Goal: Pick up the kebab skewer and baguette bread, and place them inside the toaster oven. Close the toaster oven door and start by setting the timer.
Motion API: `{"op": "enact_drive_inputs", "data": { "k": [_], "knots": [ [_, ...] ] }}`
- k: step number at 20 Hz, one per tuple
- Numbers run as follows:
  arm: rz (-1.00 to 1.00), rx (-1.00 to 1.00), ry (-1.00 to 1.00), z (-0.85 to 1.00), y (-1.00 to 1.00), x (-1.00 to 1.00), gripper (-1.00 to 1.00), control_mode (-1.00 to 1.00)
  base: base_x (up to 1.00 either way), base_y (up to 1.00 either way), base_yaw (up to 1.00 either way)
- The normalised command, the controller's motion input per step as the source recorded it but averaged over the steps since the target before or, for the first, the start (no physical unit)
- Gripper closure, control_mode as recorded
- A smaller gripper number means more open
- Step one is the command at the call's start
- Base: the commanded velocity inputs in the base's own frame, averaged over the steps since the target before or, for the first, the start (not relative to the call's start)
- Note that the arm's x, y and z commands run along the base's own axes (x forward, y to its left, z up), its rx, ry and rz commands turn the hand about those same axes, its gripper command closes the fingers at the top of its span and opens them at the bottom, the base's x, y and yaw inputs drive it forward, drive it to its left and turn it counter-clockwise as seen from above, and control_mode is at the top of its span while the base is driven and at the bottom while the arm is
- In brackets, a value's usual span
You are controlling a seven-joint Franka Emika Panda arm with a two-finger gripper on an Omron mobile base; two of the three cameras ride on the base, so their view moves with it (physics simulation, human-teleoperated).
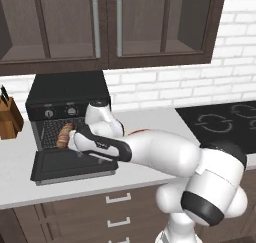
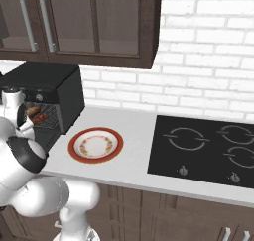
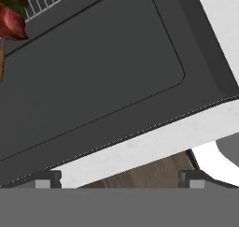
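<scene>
gripper [image 3: 119, 178] jaws spread wide, nothing between them, hanging over the toaster oven door [image 3: 93, 67] near its front edge; both finger tips sit at the bottom of the hand view with the white desk [image 3: 154, 144] edge just past them

toaster oven [image 1: 67, 94] sits at the left end of the desk against the brick wall, under the upper cabinets [image 1: 107, 24]. door is dropped flat, resting open on the desk top. baguette bread [image 1: 63, 134] lies on the wire rack [image 1: 50, 134] inside the cavity, left of the wrist in the left base view. kebab skewer [image 3: 11, 16] is on the rack too, its red chunks showing at the top left corner of the hand view, just past the door hinge line; in the right base view both foods show as a small brown and red cluster in the oven mouth

plate [image 2: 95, 145], red-rimmed, sits on the desk just right of the oven, bare. knife block [image 1: 10, 119] left of the oven. black cooktop [image 2: 208, 148] further right, well apart from the oven

arm reaches from the base across the desk front, forearm over the open door
</scene>
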Motion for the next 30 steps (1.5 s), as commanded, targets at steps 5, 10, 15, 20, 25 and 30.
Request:
{"op": "enact_drive_inputs", "data": {
  "k": [5,10,15,20,25,30],
  "knots": [
    [0.00,-0.16,0.01,-0.09,0.00,0.26,-1.00,-1.00,0.00,0.00,0.00],
    [0.00,-0.11,0.00,-0.05,0.00,0.29,-1.00,-1.00,0.00,0.00,0.00],
    [0.00,-0.05,0.00,-0.06,0.03,0.09,-1.00,-1.00,0.00,0.00,0.00],
    [0.00,-0.01,0.00,-0.09,0.02,0.04,-1.00,-1.00,0.00,0.00,0.00],
    [0.00,0.00,0.00,-0.19,0.01,0.03,-1.00,-1.00,0.00,0.00,0.00],
    [0.00,0.00,0.00,-0.20,0.00,0.16,-1.00,-1.00,0.00,0.00,0.00]
  ]
}}
